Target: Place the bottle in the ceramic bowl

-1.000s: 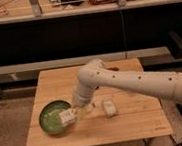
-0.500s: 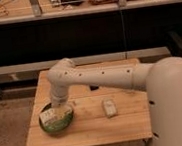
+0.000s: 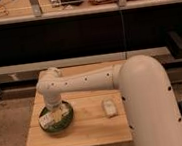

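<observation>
Arm (image 3: pixel 93 82), white and thick, is seen reaching from the lower right across a small wooden surface (image 3: pixel 92 130), its wrist bent down over the ceramic bowl (image 3: pixel 57 121) near the surface's left edge. The tool (image 3: pixel 56 112) is lowered into the bowl, and whether its fingers are spread or pressed together cannot be told, since the wrist covers them. A pale thing with a label is seen at the bowl; whether it is part of the tool cannot be told. The bowl's green rim is shown just inside the left edge of the surface, with a narrow strip of bare wood in front of it. A small pale packet (image 3: pixel 108 107) lies on the wood to the right of the bowl, apart from it, close beside the arm's large elbow. Bare wood is seen between bowl and packet and along the near edge. Behind the surface, dark shelving (image 3: pixel 80 38) is seen running across the view.
</observation>
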